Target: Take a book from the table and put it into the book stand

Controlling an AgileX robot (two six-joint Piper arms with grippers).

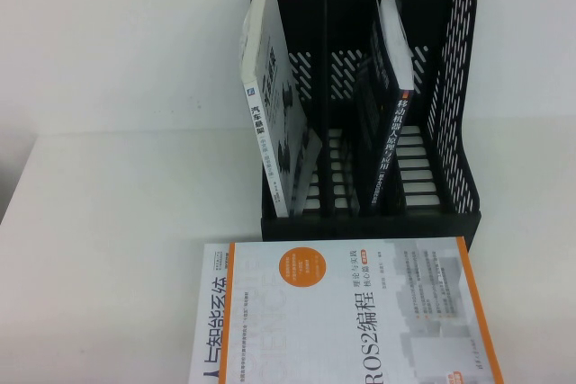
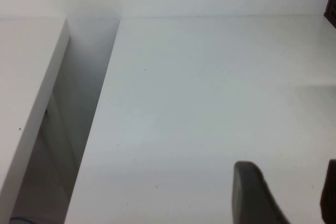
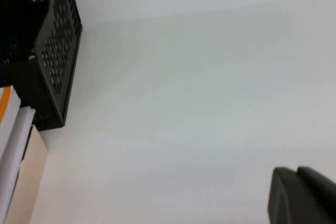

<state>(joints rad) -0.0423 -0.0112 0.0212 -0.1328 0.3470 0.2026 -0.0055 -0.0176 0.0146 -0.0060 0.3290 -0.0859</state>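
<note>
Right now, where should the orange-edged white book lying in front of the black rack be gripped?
I'd pinch the orange-edged white paperback by its long orange edge, coming from the right: it lies flat, so only edges offer purchase. The right tool hangs over white tabletop right of the black plastic rack; the left tool, open, over tabletop on the left.

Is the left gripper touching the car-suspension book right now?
Apart. High view: book stands in the book stand; left wrist view: left gripper over bare table.

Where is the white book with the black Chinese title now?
In the high view, the white book leans in the left slot of the book stand, left of the dark-spined book.
</note>
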